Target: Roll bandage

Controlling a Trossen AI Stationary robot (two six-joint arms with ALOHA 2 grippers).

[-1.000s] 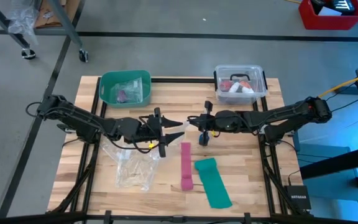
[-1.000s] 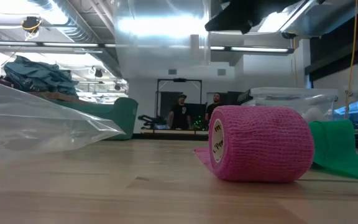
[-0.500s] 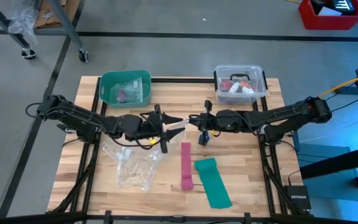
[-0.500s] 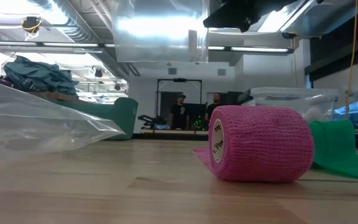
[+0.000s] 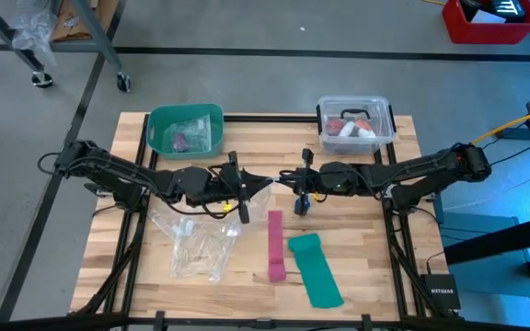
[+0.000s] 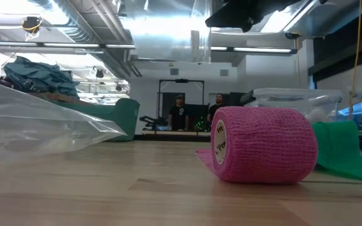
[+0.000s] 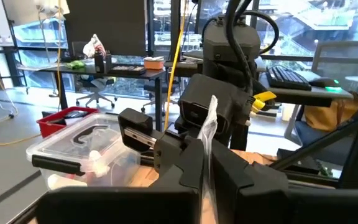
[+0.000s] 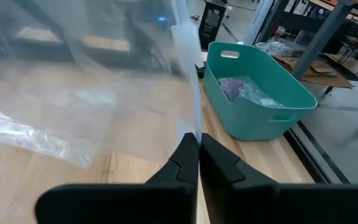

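1. Workshop floor, grey concrete, with a wooden tabletop (image 5: 339, 239) in the middle. The low view looks into a lit room where two people (image 6: 181, 113) stand far off.
2. Left gripper (image 5: 258, 185) and right gripper (image 5: 285, 182) meet above the middle of the tabletop, tips almost facing each other.
3. Left wrist view: left gripper (image 7: 207, 155) has its fingers pressed together on the thin edge of a clear bag (image 7: 211, 118). Right wrist view: right gripper (image 8: 199, 146) has its fingers likewise pinched on the same film (image 8: 104, 68). The bag hangs between the two arms.
4. The bandages, one pink and one teal-green, show in plain view on the tabletop.
5. On the tabletop:
   - a pink strip (image 5: 275, 241) with a pink roll (image 6: 263, 152) at its end
   - a teal-green strip (image 5: 316, 268) just beside it
   - loose plastic bags (image 5: 196, 241)
   - a teal bin (image 5: 159, 124)
   - a lidded clear box (image 5: 386, 124)
6. Progress, as a judgement: rolling is not begun. The arms are busy with packaging, so winding the bandages remains.
7. Writing:
   - A black box (image 5: 441, 287) by the table frame carries white letters that seem to read NETGEAR.
   - Print on the pink roll's core is too small to read.
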